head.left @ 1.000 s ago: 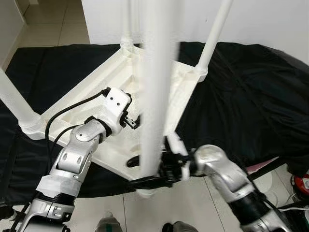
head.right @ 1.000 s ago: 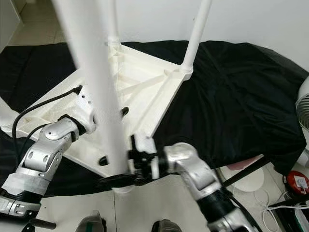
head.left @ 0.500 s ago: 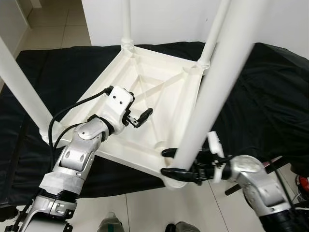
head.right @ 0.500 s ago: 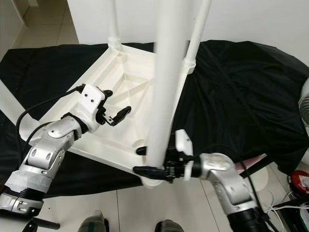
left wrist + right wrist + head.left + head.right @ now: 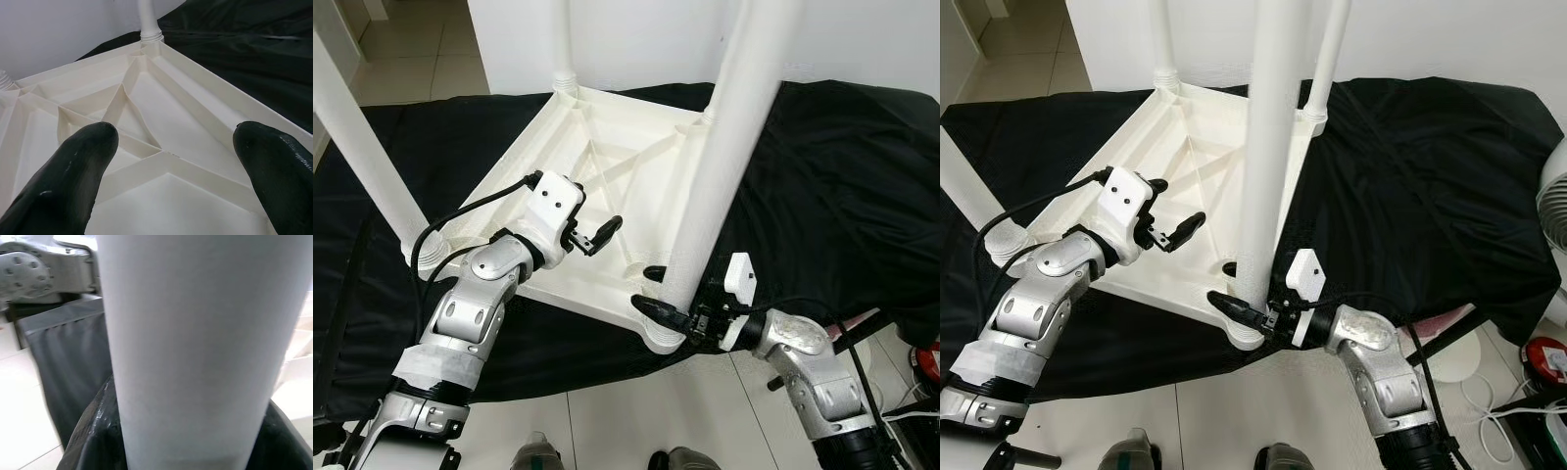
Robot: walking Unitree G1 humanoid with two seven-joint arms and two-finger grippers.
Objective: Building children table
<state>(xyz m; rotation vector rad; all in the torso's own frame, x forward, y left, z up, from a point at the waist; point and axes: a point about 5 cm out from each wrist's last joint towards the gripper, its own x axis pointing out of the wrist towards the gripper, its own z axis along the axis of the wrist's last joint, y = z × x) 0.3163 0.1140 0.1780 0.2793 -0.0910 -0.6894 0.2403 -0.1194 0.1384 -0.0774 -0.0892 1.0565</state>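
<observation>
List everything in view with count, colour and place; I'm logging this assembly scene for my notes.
Tabletop: one, white, upside down on the black cloth, ribbed underside up.
Table legs: four, white, standing up from the tabletop's corners.
Black cloth: one, spread over the raised work surface under the table.
Tiled floor: pale, nearest the robot.
Fan: one, white, far right edge.
Red object: one, on the floor, lower right.
Left gripper: open, over the tabletop's underside.
Right gripper: fingers around the nearest leg's base.
</observation>
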